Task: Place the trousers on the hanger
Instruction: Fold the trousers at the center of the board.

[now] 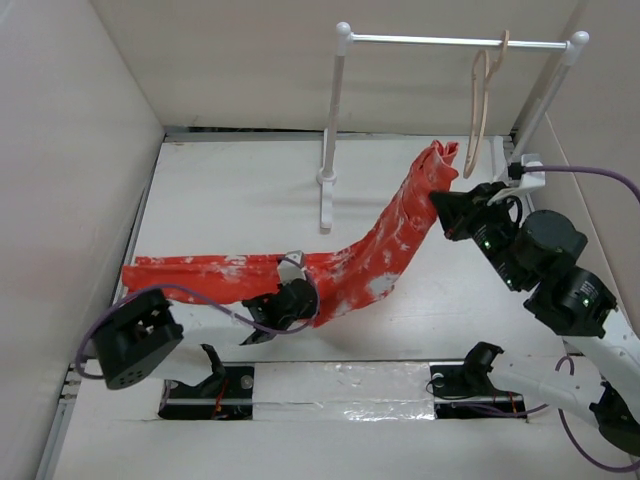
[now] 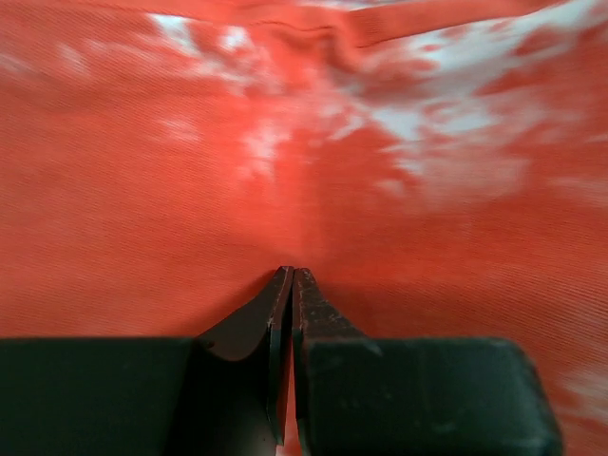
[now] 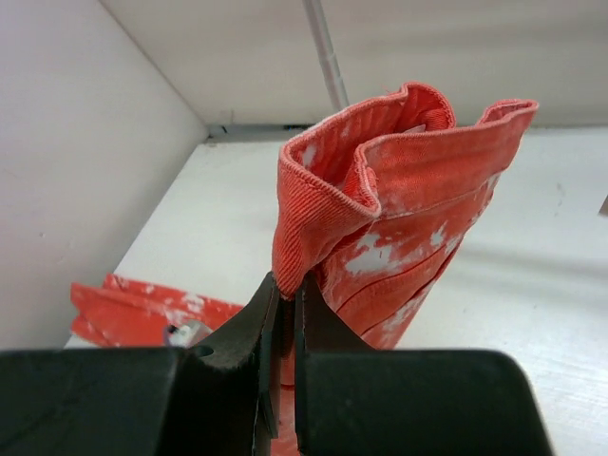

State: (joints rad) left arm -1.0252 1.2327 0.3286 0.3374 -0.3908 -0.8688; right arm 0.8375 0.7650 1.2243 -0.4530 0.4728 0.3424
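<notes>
The red-orange trousers [image 1: 370,255] lie across the table from the left and rise at the right end toward the rail. My right gripper [image 1: 440,205] is shut on that raised end, and in the right wrist view a rolled edge of the trousers [image 3: 418,190] is pinched between the jaws of the right gripper [image 3: 288,285]. My left gripper [image 1: 290,290] sits on the middle of the trousers, near the bend. In the left wrist view the left gripper [image 2: 293,271] is shut, its tips pinching a crease of the trousers [image 2: 285,142], which fill the view. The beige hanger [image 1: 481,100] hangs from the rail, above and just behind the raised end.
A white rail [image 1: 450,41] on two posts stands at the back, with its left post [image 1: 329,150] and foot on the table behind the trousers. White walls close in the left, back and right sides. A purple cable [image 1: 600,175] runs along the right arm.
</notes>
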